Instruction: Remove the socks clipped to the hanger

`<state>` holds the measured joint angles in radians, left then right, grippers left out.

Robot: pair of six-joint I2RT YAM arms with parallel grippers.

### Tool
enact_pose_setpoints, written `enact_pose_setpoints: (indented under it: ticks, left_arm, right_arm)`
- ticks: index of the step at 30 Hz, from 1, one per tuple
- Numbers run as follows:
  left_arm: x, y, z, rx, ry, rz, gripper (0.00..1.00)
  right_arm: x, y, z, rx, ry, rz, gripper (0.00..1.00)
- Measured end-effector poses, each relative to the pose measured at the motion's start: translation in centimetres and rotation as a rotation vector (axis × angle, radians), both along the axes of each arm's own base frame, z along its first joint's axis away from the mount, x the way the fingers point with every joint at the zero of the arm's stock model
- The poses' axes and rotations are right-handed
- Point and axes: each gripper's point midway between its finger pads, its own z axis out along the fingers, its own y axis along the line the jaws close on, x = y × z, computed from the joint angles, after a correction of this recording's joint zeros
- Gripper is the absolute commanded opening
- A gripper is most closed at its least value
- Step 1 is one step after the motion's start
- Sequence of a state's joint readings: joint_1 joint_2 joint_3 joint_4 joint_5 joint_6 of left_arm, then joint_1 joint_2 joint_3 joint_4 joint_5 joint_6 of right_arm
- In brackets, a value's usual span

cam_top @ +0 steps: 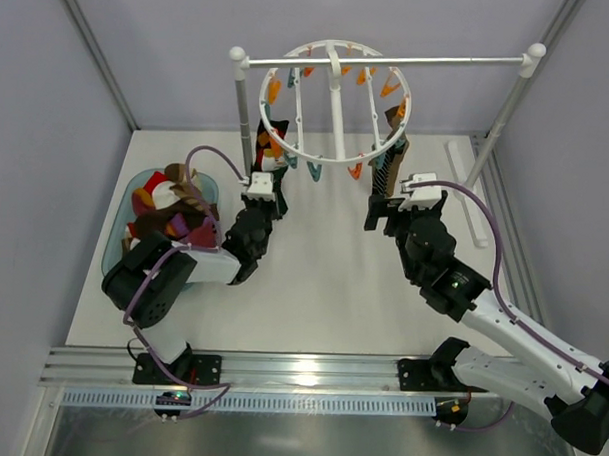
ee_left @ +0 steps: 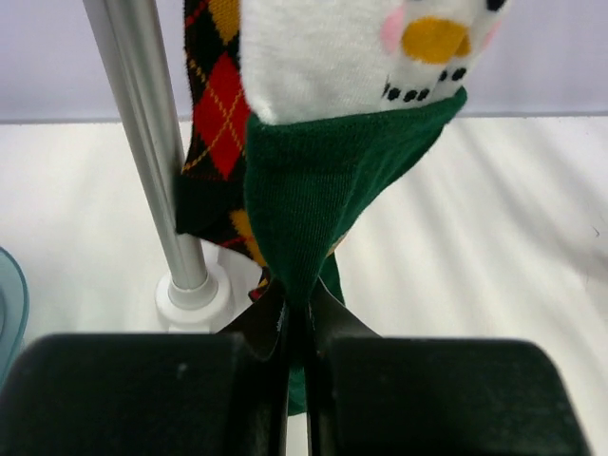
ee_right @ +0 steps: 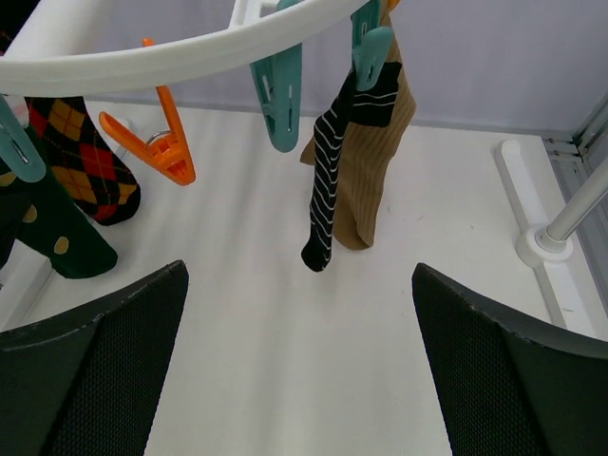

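The white ring hanger (cam_top: 334, 101) with orange and teal clips hangs from the rack bar. My left gripper (cam_top: 267, 177) is under its left side, shut on the dark green lower part of a sock with a white patterned upper part; the jaws pinch the fabric (ee_left: 296, 318). A red-orange diamond sock (ee_left: 215, 104) hangs just behind it. My right gripper (cam_top: 405, 205) is open and empty, a short way before a black-white striped sock (ee_right: 328, 180) and a brown sock (ee_right: 378, 157), both clipped to the ring (ee_right: 171, 57) on its right side (cam_top: 391, 161).
A teal bin (cam_top: 117, 251) with several loose socks sits at the left. The rack's white posts (ee_left: 142, 152) (cam_top: 509, 105) and metal bar (cam_top: 390, 61) stand around the hanger. Empty teal (ee_right: 277, 90) and orange (ee_right: 166, 152) clips hang from the ring.
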<state>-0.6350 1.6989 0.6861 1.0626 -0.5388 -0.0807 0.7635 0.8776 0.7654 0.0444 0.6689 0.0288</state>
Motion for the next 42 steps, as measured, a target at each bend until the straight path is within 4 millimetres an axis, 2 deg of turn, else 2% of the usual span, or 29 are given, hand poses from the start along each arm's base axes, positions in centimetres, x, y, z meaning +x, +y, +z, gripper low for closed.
enact_pose_setpoints:
  ticks: [4, 9, 14, 19, 23, 26, 31, 37, 42]
  left_arm:
    - [-2.5, -1.0, -0.4, -0.005, -0.013, -0.050, 0.00]
    - [-5.7, -4.9, 0.9, -0.003, -0.066, -0.159, 0.00]
    - [-8.8, -8.3, 2.3, 0.011, -0.119, -0.254, 0.00]
    - [-11.8, -9.7, 2.1, 0.042, -0.132, -0.311, 0.00]
    - [-14.3, -10.6, 2.4, 0.059, -0.143, -0.347, 0.00]
    - [-15.8, -11.7, 2.8, 0.077, -0.161, -0.376, 0.00]
    - [-16.5, -13.1, 1.9, 0.174, -0.173, -0.369, 0.00]
    - [-16.2, -15.6, 0.6, 0.292, -0.184, -0.358, 0.00]
    - [-16.1, -16.4, 0.5, 0.335, -0.200, -0.364, 0.00]
  right_arm:
    - [0.1, 0.1, -0.4, -0.010, 0.011, 0.002, 1.00]
    - [-0.1, 0.6, -0.5, -0.013, 0.015, 0.017, 1.00]
    - [-0.9, 2.6, -0.6, -0.024, 0.022, 0.079, 1.00]
    - [-1.2, 5.3, -0.9, -0.059, 0.036, 0.134, 1.00]
    - [-1.9, 6.7, -1.0, -0.095, 0.030, 0.153, 0.99]
    - [-2.3, 7.3, -0.3, -0.105, 0.015, 0.159, 1.00]
    - [-2.2, 7.8, 2.4, -0.095, -0.023, 0.131, 1.00]
    - [-1.7, 9.8, 6.1, -0.103, -0.048, 0.097, 1.00]
    - [-1.0, 10.7, 7.7, -0.132, -0.032, 0.058, 1.00]
